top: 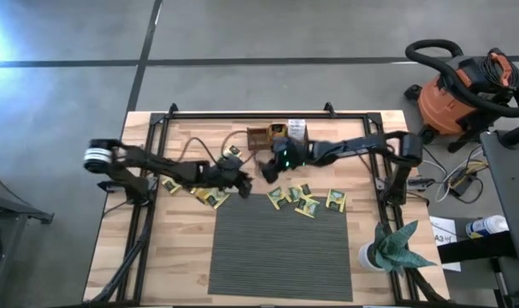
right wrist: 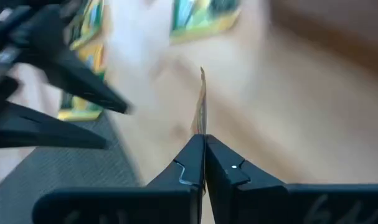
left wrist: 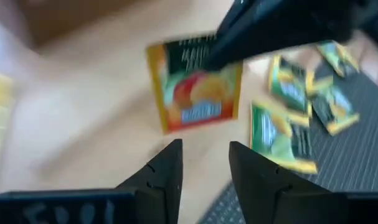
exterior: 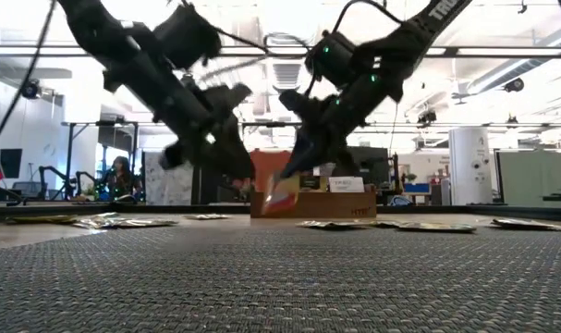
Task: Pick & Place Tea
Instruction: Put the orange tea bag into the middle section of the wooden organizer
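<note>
A pale wooden table [top: 139, 257] with visible grain carries a dark ribbed mat [top: 276, 248] at its front centre, and its weave fills the foreground in the low view. Flat square tea sachets [top: 309, 202], mostly yellow-green with dark centres, lie scattered along the mat's far edge, with a few more [top: 209, 197] near the left arm. A small brown wooden tray [top: 263, 137] sits at the table's back edge. The right gripper [right wrist: 204, 144] has its two dark fingers pressed together on the edge of one orange sachet [left wrist: 198, 84], which hangs below them, clear of the table and just in front of the tray (seen edge-on from that wrist, it is a thin sliver). The left gripper [left wrist: 206, 155] hovers close by with fingers apart and nothing between them, the held sachet just beyond their tips. The floor around the table is grey concrete, an orange shop vacuum [top: 464, 94] stands to the right, and behind the table is a bright open workshop.
</note>
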Controlling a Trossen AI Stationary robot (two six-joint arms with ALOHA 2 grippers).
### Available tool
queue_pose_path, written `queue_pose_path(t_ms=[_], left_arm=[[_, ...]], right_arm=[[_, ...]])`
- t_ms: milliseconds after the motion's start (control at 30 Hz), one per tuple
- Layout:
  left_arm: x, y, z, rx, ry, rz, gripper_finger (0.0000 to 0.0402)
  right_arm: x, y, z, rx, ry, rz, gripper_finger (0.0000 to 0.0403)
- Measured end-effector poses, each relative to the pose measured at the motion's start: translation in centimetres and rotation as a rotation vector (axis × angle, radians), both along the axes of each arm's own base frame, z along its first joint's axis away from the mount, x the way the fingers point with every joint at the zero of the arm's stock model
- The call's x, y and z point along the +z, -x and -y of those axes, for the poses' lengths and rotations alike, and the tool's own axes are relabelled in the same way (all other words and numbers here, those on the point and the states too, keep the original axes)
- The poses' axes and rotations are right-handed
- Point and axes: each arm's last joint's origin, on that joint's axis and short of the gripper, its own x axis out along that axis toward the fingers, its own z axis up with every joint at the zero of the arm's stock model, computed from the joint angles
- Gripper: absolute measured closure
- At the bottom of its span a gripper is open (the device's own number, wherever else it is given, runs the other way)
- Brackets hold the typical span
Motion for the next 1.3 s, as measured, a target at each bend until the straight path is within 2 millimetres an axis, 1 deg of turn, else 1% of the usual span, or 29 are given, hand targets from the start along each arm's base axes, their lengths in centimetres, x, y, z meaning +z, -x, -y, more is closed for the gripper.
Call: queue_pose_path(t_ms=[100, 167, 267, 367, 467, 600, 733, 833, 933, 1133, 1200, 1300], left_arm=[[2.0, 1.2, -0.3, 0.046, -0.071, 0.003, 0.0276], [3.5, 1.9, -0.5, 0.071, -0.113, 0.041, 0.0276], [5.0, 2.5, -0.9, 0.100, -0.138, 0.093, 0.0276], [5.8, 2.8, -1.4, 0.134, -0.131, 0.136, 0.0276], [6.2, 2.8, -1.6, 0.156, -0.118, 0.179, 0.0276], [6.4, 2.8, -1.6, 0.163, -0.106, 0.202, 0.0276], [6.4, 2.8, -1.6, 0.163, -0.105, 0.202, 0.0276], [6.4, 2.8, -1.6, 0.164, -0.104, 0.203, 0.0276], [6.4, 2.8, -1.6, 0.164, -0.104, 0.203, 0.0276], [6.4, 2.8, -1.7, 0.195, -0.126, 0.201, 0.0276], [6.4, 2.8, -1.7, 0.196, -0.126, 0.201, 0.0276], [6.4, 2.8, -1.7, 0.197, -0.127, 0.201, 0.0276]], right_arm=[[2.6, 1.2, 2.6, 0.000, 0.119, -0.020, 0.0394], [4.2, 2.2, 4.7, 0.004, 0.199, -0.035, 0.0394], [5.9, 3.6, 8.1, 0.048, 0.306, -0.076, 0.0394], [6.6, 4.2, 10.7, 0.162, 0.370, -0.058, 0.0394], [6.0, 4.0, 12.1, 0.248, 0.409, -0.059, 0.0394], [4.2, 3.3, 12.9, 0.351, 0.417, -0.107, 0.0394], [3.4, 2.7, 13.3, 0.424, 0.455, -0.161, 0.0394], [3.4, 2.8, 13.6, 0.422, 0.492, -0.227, 0.0394], [4.1, 3.2, 13.9, 0.445, 0.515, -0.255, 0.0394], [4.6, 3.2, 14.1, 0.481, 0.553, -0.269, 0.0394], [4.6, 3.1, 14.1, 0.486, 0.552, -0.265, 0.0394], [3.9, 3.4, 13.9, 0.496, 0.533, -0.280, 0.0394]])
